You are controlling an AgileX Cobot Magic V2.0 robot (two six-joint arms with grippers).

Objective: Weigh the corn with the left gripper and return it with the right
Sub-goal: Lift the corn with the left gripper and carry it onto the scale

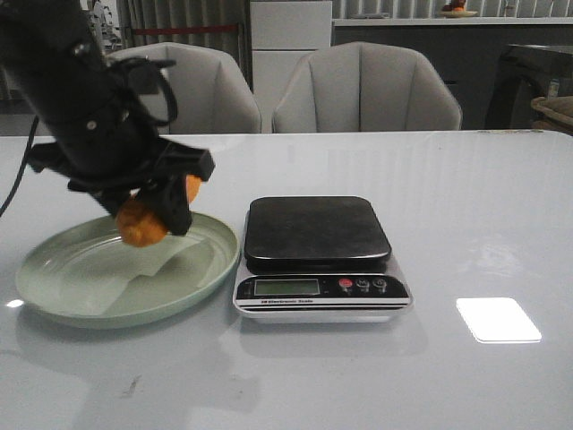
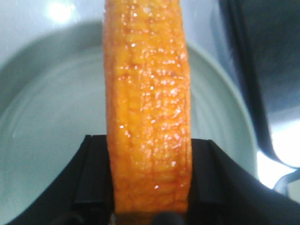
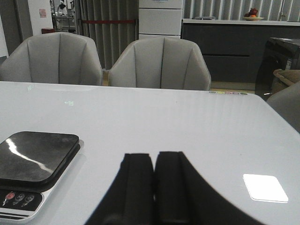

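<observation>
My left gripper (image 1: 157, 208) is shut on the orange-yellow corn (image 1: 143, 223) and holds it just above the pale green plate (image 1: 63, 287), at the plate's right side. In the left wrist view the corn (image 2: 147, 112) runs lengthwise between the two black fingers (image 2: 93, 173), with the plate (image 2: 42, 117) below. The scale (image 1: 320, 255) stands to the right of the plate, its black platform (image 1: 315, 228) bare. My right gripper (image 3: 153, 161) is shut and empty, well above the white table, right of the scale (image 3: 33, 161). It does not show in the front view.
Two grey chairs (image 1: 365, 88) stand behind the table's far edge. A bright light patch (image 1: 498, 319) lies on the table right of the scale. A dark counter (image 1: 537, 72) is at the back right.
</observation>
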